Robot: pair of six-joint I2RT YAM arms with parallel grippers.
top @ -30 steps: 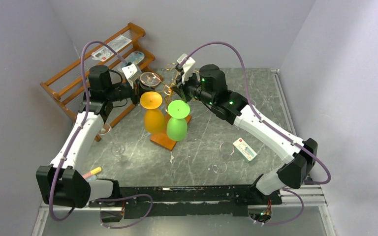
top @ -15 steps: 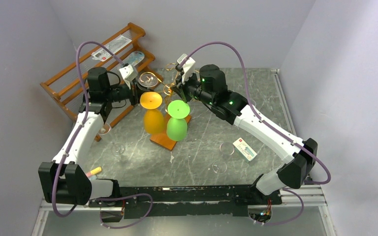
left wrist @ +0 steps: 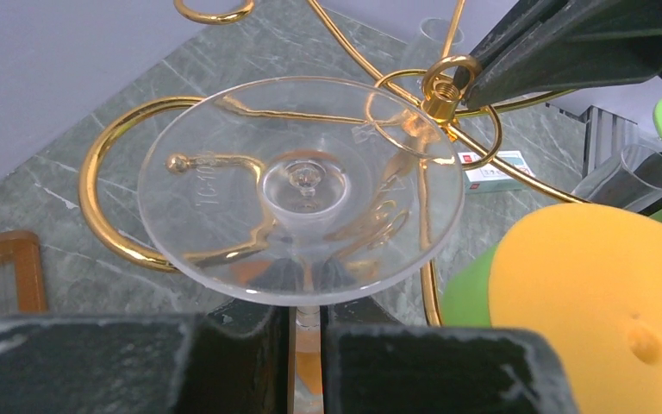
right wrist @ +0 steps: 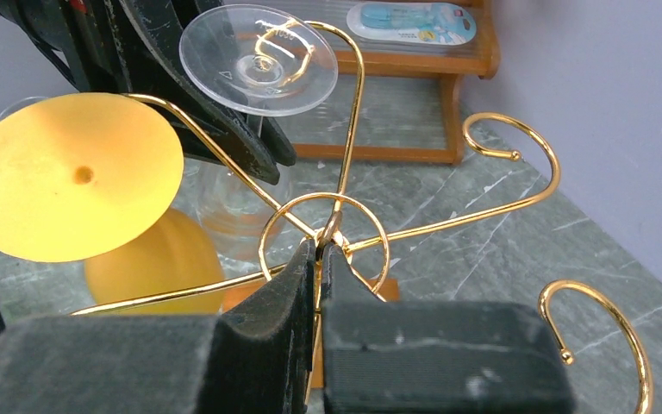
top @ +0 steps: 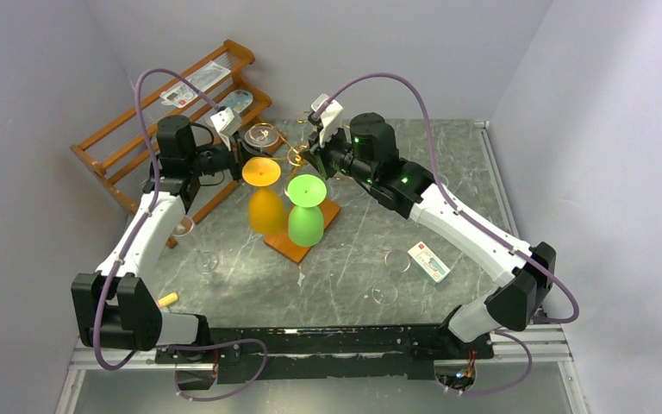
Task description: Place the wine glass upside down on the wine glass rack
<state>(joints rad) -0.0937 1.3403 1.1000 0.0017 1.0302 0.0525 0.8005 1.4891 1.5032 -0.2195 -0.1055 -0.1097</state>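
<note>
Left gripper tight on inverted wine glass stem, foot just above, seemingly inside a rack curl

A robotics laboratory test cell is shown: a grey marble-patterned table is enclosed by plain lilac partition walls. A left arm and a right arm are bolted to a black rail, and purple cables are looped overhead.
</note>
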